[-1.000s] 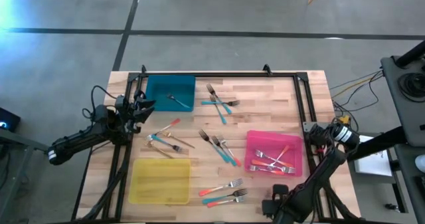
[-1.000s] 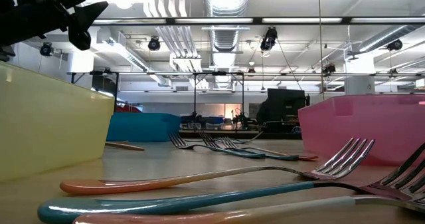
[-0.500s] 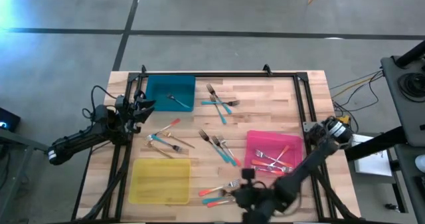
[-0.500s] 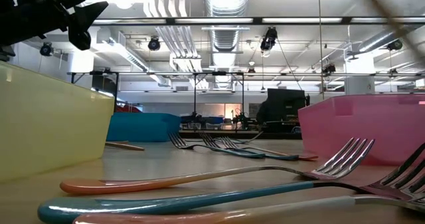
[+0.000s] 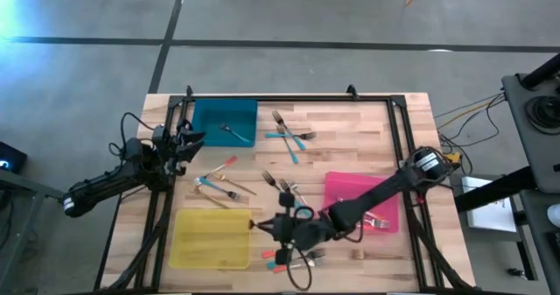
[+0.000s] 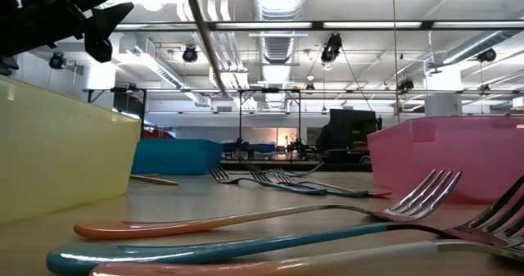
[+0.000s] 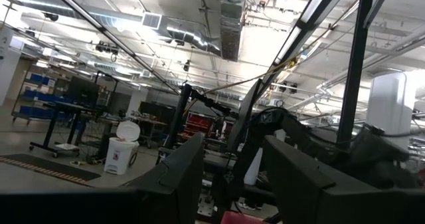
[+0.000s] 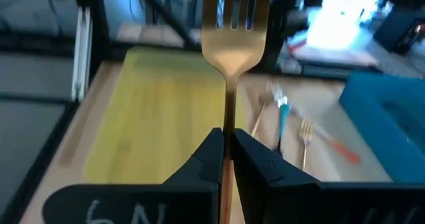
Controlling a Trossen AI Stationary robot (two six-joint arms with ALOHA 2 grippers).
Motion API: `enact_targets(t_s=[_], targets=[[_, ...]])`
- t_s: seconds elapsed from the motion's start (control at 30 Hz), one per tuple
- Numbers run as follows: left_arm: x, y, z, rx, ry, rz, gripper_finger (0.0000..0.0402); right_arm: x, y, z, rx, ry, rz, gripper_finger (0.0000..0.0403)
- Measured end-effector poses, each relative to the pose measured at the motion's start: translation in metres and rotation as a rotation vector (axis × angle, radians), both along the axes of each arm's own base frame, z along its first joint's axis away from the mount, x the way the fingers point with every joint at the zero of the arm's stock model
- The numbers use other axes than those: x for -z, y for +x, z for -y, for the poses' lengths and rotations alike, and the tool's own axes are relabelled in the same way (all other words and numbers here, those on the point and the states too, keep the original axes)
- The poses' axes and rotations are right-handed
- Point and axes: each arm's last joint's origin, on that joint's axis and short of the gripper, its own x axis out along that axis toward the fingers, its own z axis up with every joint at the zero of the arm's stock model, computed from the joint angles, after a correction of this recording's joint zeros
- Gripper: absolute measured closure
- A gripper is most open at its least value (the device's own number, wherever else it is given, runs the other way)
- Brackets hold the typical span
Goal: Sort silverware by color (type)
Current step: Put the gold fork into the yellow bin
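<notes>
Right gripper (image 5: 282, 228), clamped on the handle of a gold fork (image 8: 232, 31), hangs over the table just off the yellow tray's (image 5: 210, 238) right edge, near the front edge, so the tray lies straight ahead of the upright fork, tines up. Left gripper (image 5: 185, 141) waits with fingers apart at the left edge beside the teal tray (image 5: 224, 122), farther from the yellow tray. Only the right wrist view shows the fork and its grip; the high view gives its place.
</notes>
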Motion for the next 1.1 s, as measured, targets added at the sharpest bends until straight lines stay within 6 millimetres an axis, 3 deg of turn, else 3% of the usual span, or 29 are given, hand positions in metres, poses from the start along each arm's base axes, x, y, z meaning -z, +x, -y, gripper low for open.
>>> enact_targets(t_s=[0.17, 0.37, 0.63, 0.87, 1.1], targets=[[0.000, 0.000, 0.000, 0.001, -0.001, -0.003, 0.0260, -0.001, 0.014, 0.008, -0.002, -0.006, 0.121, 0.0390], [0.001, 0.000, 0.000, 0.000, -0.003, -0.007, 0.0260, 0.017, 0.039, 0.003, -0.121, -0.054, 0.268, 0.0390], [0.001, 0.001, 0.000, 0.001, -0.006, -0.015, 0.0260, 0.039, 0.078, 0.000, -0.143, -0.099, 0.299, 0.0390], [0.002, 0.001, 0.000, 0.000, -0.008, -0.018, 0.0260, 0.052, 0.110, -0.005, -0.145, -0.063, 0.189, 0.0390], [0.002, 0.001, 0.000, 0.000, -0.008, -0.018, 0.0260, 0.035, 0.130, 0.008, -0.047, 0.076, 0.001, 0.0390]])
